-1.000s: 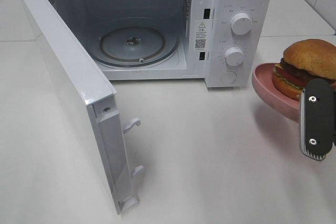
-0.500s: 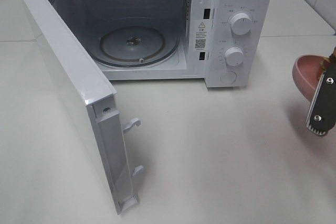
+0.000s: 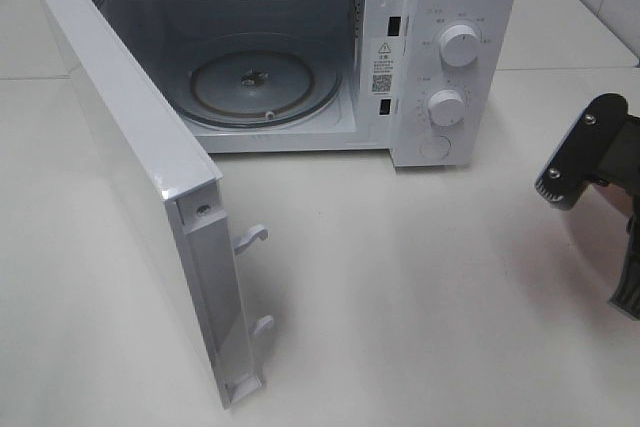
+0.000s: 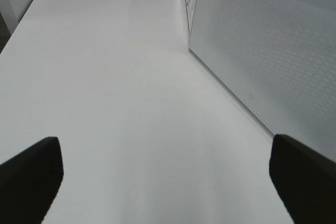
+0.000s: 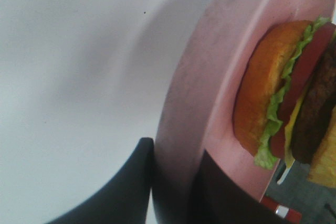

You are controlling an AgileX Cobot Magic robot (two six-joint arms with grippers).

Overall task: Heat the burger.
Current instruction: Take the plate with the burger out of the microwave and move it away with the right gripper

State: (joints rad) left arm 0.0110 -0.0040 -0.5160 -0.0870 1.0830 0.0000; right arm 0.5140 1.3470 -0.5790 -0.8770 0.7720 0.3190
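In the right wrist view the burger (image 5: 286, 93), with a golden-brown bun, green lettuce and a dark patty, lies on a pink plate (image 5: 210, 77). My right gripper (image 5: 176, 150) is shut on the plate's rim, one black finger on each side. The burger doesn't show in the exterior high view; only part of the plate and a black part of my right arm (image 3: 588, 152) reach in at the right edge. The white microwave (image 3: 445, 7) stands open, its glass turntable (image 3: 265, 82) bare. My left gripper (image 4: 167, 150) is open over the table beside the microwave door (image 4: 273, 51).
The microwave door (image 3: 130, 147) swings far out to the front left, its latch hooks (image 3: 252, 237) sticking out. Two knobs (image 3: 458, 45) sit on the control panel. The white table (image 3: 420, 297) runs in front of the microwave's opening.
My right gripper has carried the plate and burger to the right, mostly out of the exterior view. The left gripper and the microwave have not moved.
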